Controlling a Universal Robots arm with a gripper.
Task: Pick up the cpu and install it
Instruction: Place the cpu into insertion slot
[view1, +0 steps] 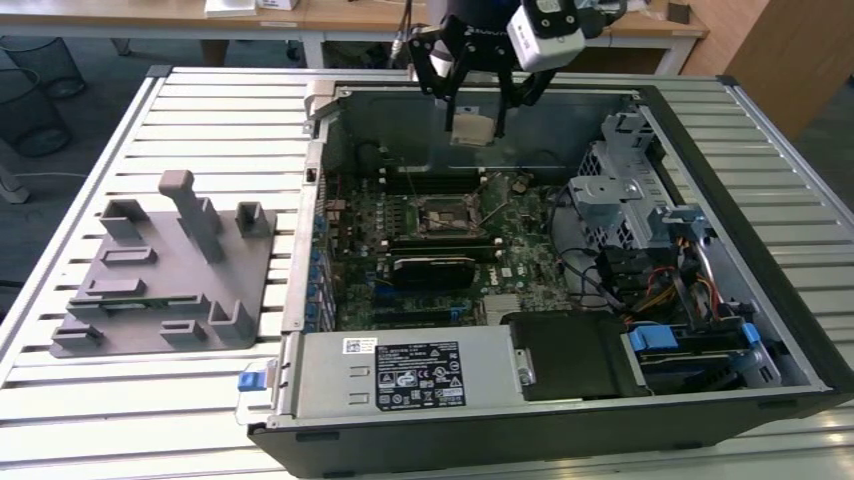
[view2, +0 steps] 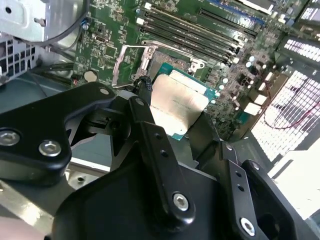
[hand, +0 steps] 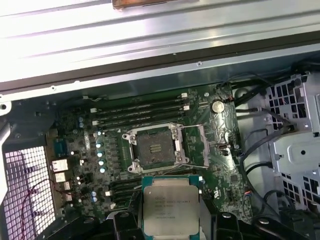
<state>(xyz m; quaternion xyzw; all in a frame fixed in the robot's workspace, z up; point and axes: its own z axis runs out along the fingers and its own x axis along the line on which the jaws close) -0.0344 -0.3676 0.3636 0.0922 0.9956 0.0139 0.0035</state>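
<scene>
In the exterior view my gripper (view1: 473, 120) hangs over the far part of the open computer case (view1: 747, 260), shut on the cpu (view1: 470, 131), a small pale silvery square chip. The cpu (view2: 177, 102) sits between the black fingers (view2: 145, 100) in the second wrist view, its metal top showing. The first wrist view has the cpu (hand: 171, 205) held just off the motherboard's empty socket (hand: 156, 148), whose retaining frame and lever stand open. That socket (view1: 443, 215) lies below and nearer than the gripper in the exterior view.
A grey plastic tray (view1: 167, 270) with upright posts stands on the slatted table at the exterior view's left. Inside the case are a black ribbed block (view1: 434, 270), a power supply (view1: 400, 375), a drive cage (view1: 627, 190) and loose cables (view1: 667, 290).
</scene>
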